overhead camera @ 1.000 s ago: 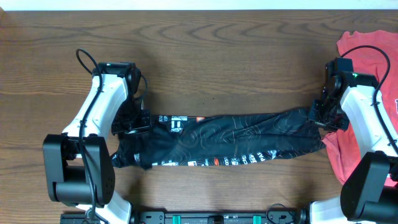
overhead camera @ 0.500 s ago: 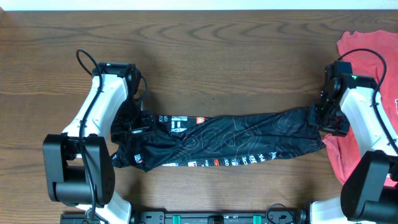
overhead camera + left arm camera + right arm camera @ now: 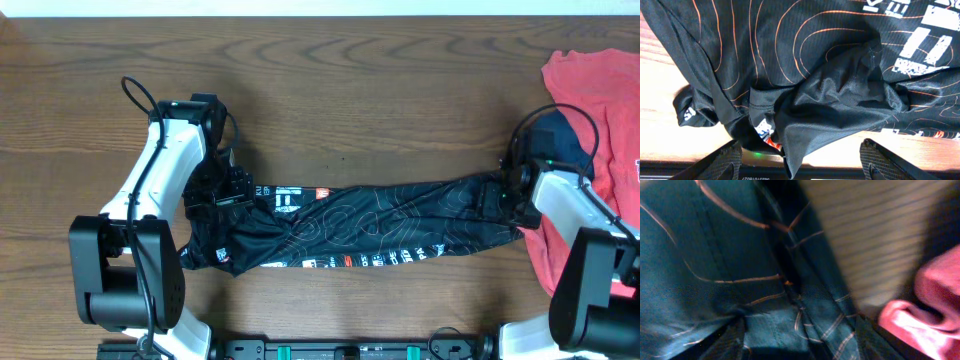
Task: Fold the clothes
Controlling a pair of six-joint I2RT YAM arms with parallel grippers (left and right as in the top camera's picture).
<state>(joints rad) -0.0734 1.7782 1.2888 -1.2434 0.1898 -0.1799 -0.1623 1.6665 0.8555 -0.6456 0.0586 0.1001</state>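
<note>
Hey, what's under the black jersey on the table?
Wooden table shows along the long edges of the black jersey, so it seems to lie straight on the wood. Anything beneath its bunched layers is covered and cannot be seen.

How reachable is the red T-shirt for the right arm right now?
Probably yes: the right hand is open at the end of the jersey, and the red T-shirt lies close beside it.

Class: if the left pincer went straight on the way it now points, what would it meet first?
Most likely the bunched fold of the black jersey, directly ahead of the open left pincer; the wooden table shows only beside it. Depth is hard to judge.
</note>
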